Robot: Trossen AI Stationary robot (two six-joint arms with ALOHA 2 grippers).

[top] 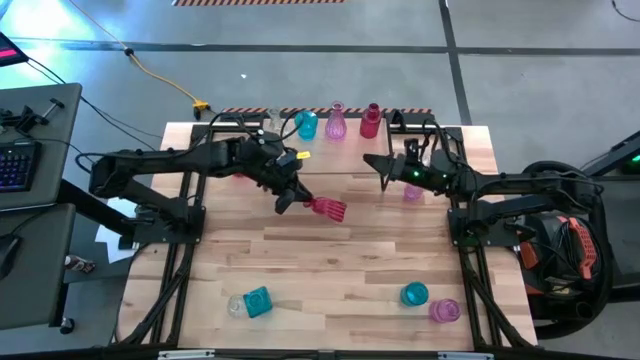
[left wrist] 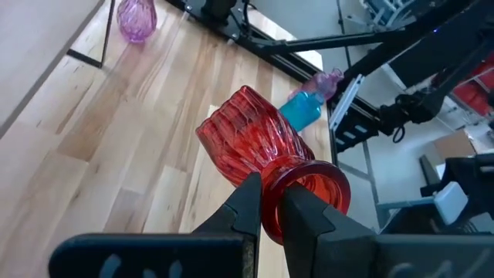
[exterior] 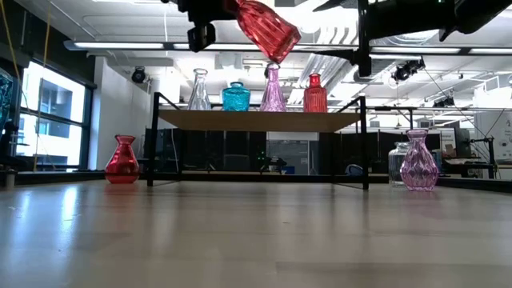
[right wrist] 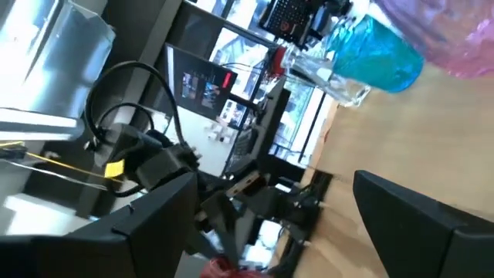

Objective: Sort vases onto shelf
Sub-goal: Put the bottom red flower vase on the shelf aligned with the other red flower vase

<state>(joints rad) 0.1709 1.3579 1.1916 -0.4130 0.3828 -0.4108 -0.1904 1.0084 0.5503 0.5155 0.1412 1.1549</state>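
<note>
My left gripper (top: 292, 198) is shut on a ribbed red vase (top: 326, 208), held high over the table in front of the shelf (exterior: 256, 120); the vase also shows at the top of the low view (exterior: 268, 28). On the shelf stand a clear vase (exterior: 199, 90), a teal vase (exterior: 236, 97), a pink vase (exterior: 273, 90) and a red vase (exterior: 315, 93). My right gripper (top: 378, 165) is open and empty over the shelf's right part. My left gripper pinches the red vase's flared rim (left wrist: 320, 185) between its two fingers (left wrist: 245, 207). The fingers lie on either side of the rim's wall. The vase is lifted clear and tilted, its wide ribbed base (left wrist: 235, 135) pointing away from the gripper and lower than the neck.
A red vase (exterior: 122, 160) stands on the table left of the shelf; a pink vase (exterior: 418, 160) and a clear jar (exterior: 398, 164) stand to its right. Near the front edge lie a teal and a clear vase (top: 250, 303), a teal vase (top: 414, 294) and a pink one (top: 444, 311).
</note>
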